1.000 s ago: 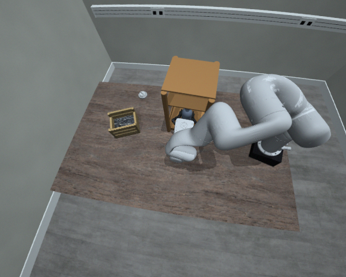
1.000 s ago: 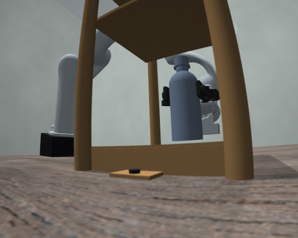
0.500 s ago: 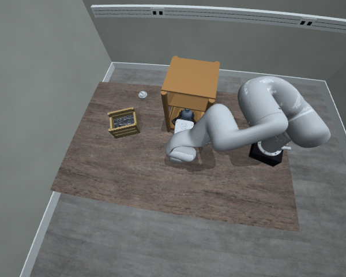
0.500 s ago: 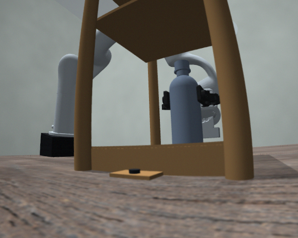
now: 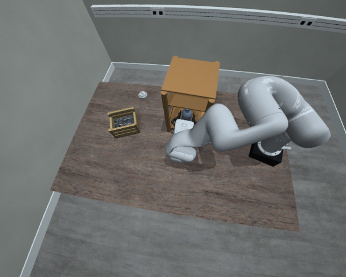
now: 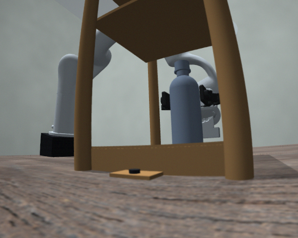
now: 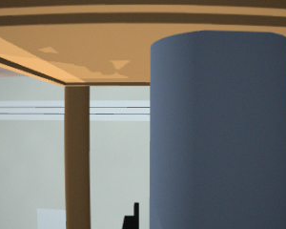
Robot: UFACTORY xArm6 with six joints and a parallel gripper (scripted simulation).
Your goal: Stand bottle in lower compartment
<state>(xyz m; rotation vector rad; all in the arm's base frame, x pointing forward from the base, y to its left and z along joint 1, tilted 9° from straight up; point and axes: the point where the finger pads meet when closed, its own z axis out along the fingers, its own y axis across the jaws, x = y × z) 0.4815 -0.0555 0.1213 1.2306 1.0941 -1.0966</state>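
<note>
The blue-grey bottle [image 5: 186, 115] [image 6: 186, 115] [image 7: 219, 119] is upright, cap up, in the lower compartment of the brown shelving unit [image 5: 194, 75] [image 6: 235, 102] [image 7: 77, 157]. In the wrist view, which is upside down, its base end appears at the compartment's floor [image 7: 100, 48], beyond the front lip [image 7: 86, 19]. In the exterior view a low board hides the base, so full contact cannot be confirmed there. My gripper [image 5: 185, 118] [image 6: 184, 99] [image 7: 214, 220] is open, its black fingers on either side of the bottle, with a visible gap at one side.
The compartment's side posts and the middle shelf [image 6: 157, 30] stand close around the fingers. A wooden crate [image 5: 124, 131] with dark contents and a small white object [image 5: 142, 94] are left of the unit. A small board [image 6: 154, 174] with a black knob lies by the unit.
</note>
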